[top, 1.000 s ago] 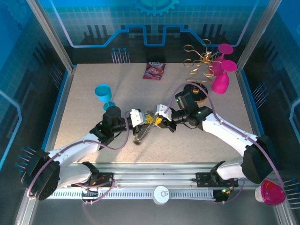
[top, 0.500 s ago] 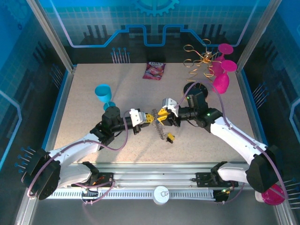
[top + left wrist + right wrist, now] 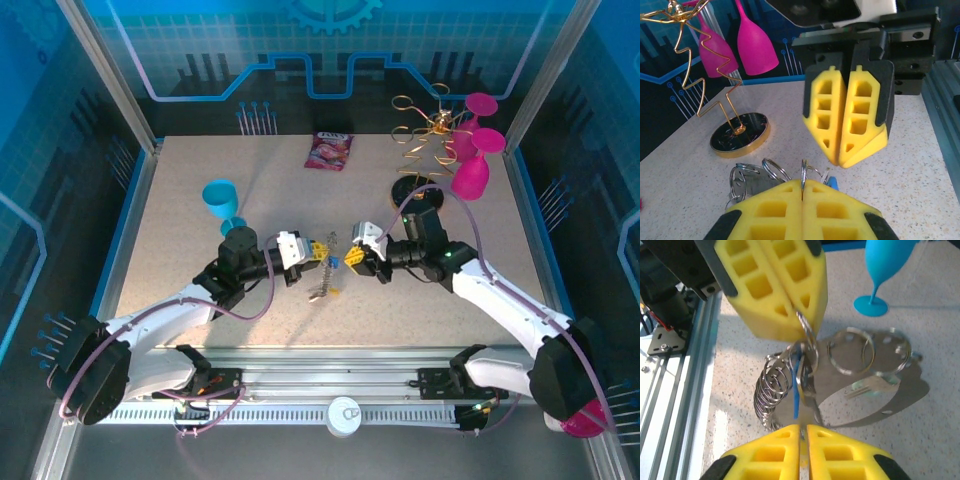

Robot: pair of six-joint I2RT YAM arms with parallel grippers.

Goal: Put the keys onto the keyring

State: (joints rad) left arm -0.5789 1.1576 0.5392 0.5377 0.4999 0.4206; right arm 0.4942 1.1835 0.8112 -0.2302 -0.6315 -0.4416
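Two yellow-padded grippers meet at the centre of the overhead view. The left gripper (image 3: 321,252), pressed together, pinches the silvery coiled keyring (image 3: 771,390) by one loop, so it dangles above the speckled counter (image 3: 200,170). A slim blue key (image 3: 796,390) hangs among the loops. The right gripper (image 3: 351,258) is almost pressed together, apparently empty. To do this well, spread it slightly, nip the key's head, and keep the ring steady.
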